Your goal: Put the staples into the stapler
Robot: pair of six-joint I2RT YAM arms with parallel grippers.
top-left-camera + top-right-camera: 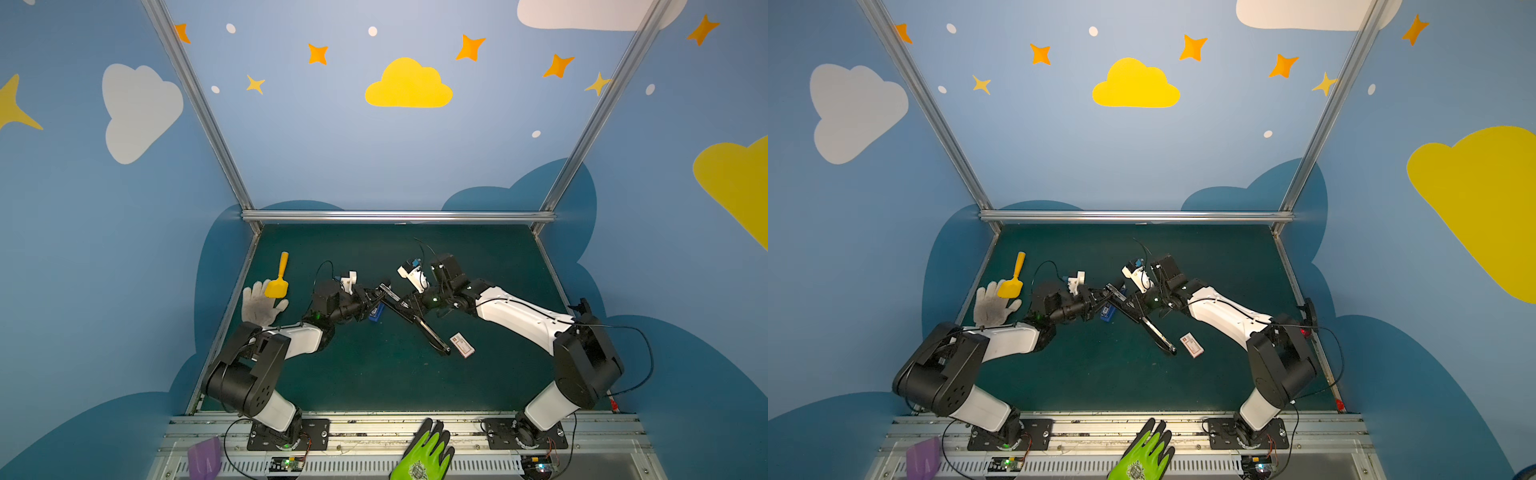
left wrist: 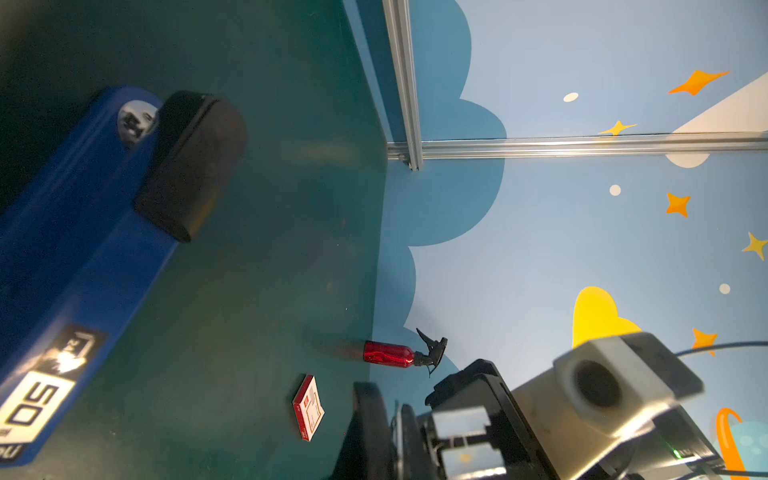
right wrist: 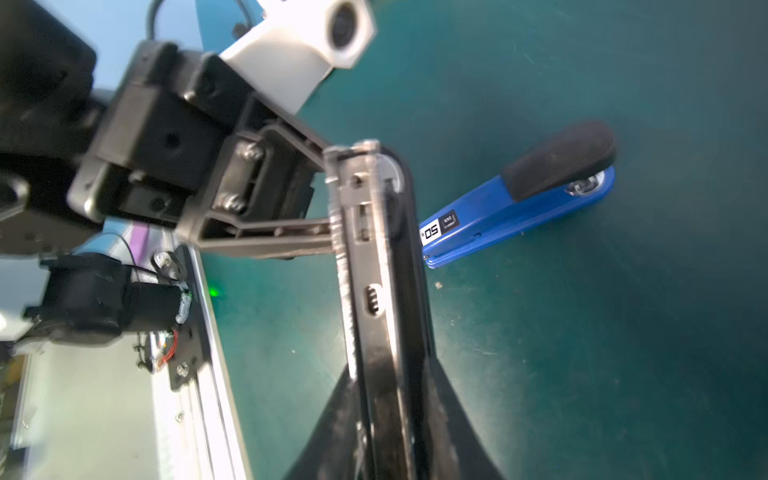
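Currently the left gripper (image 3: 332,195) and right gripper (image 3: 392,370) both clamp the opened black stapler (image 1: 430,332) between them; loading staples next needs one freed.

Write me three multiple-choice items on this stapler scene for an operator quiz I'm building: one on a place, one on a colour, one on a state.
1. Where does the white box with the red mark lie?
A) on the grey glove
B) on the mat, beside the black stapler
C) on the front rail

2. What colour is the stapler lying free on the mat?
A) red
B) yellow
C) blue

3. How is the left tool?
A) shut on the black stapler
B) wide open over the mat
C) shut on the yellow scoop

Key: B, the box lies by that stapler's near tip; C, the blue stapler rests apart; A, its fingers clamp the metal end.
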